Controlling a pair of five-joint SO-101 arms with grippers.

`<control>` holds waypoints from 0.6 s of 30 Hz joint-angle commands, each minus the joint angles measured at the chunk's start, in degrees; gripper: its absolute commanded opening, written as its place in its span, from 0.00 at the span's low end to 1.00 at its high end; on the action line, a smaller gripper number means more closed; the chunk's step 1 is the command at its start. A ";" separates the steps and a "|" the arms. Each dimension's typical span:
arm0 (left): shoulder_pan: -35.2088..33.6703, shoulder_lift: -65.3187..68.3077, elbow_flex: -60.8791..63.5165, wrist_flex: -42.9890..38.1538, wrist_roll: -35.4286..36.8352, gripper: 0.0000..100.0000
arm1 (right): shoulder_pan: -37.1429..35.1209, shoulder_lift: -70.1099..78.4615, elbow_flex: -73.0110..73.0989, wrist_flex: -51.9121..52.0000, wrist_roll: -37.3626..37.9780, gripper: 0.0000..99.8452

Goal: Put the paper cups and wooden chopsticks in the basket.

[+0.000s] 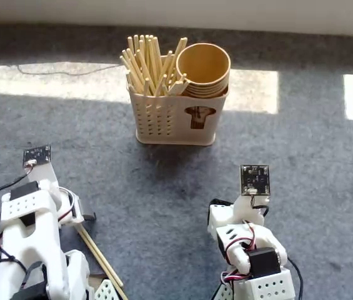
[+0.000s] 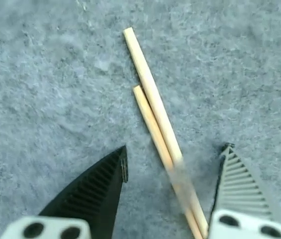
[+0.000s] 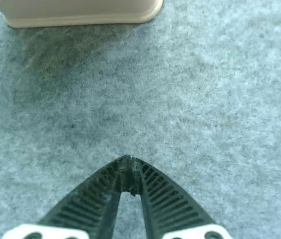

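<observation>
Starting at the left gripper (image 2: pixel 175 149), we see its black jaw and its pale jaw spread wide, pinching nothing. Two loose chopsticks (image 2: pixel 152 94) lie on the floor between them, closer to the pale jaw; we cannot tell whether they touch it. Our right gripper (image 3: pixel 129 164) has its ribbed black jaws pressed together at the tips, holding nothing.

Both arms work over a grey carpet (image 1: pixel 164 187) with a short, fuzzy pile. Bright patches of sunlight cross its far part, a thin dark cable (image 1: pixel 57 72) trails there, and a pale wall (image 1: pixel 226 9) closes the room behind.

We find the loose pair (image 1: pixel 98 253) beside the left arm, near the front edge. The long axis runs diagonally, far ends toward the arm's wrist, near ends slanting to the right. The sticks lie side by side and staggered, one reaching farther than the other. They are slim, straight, pale wood.

Well apart, at the back, stands the basket (image 1: pixel 157 122), cream plastic with rows of small holes. A bundle of chopsticks (image 1: pixel 148 62) stands upright in one side, and nested brown paper cups (image 1: pixel 204 65) fill the other.
</observation>
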 commanded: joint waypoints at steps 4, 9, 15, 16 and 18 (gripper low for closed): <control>-0.48 -0.84 -0.04 -2.29 0.00 0.27 | 0.66 -1.10 6.37 0.31 -0.53 0.01; 1.19 -0.84 1.19 -5.36 -0.26 0.15 | 0.66 -1.10 6.37 0.31 -0.53 0.01; 3.65 -1.36 1.01 -5.63 -0.18 0.08 | 0.66 -1.10 6.37 0.31 -0.53 0.01; 3.65 -1.36 0.75 -5.80 -0.09 0.07 | 0.66 -1.10 6.37 0.31 -0.53 0.01; 3.65 -1.36 -0.57 -6.33 -0.09 0.06 | 0.66 -1.10 6.37 0.31 -0.53 0.01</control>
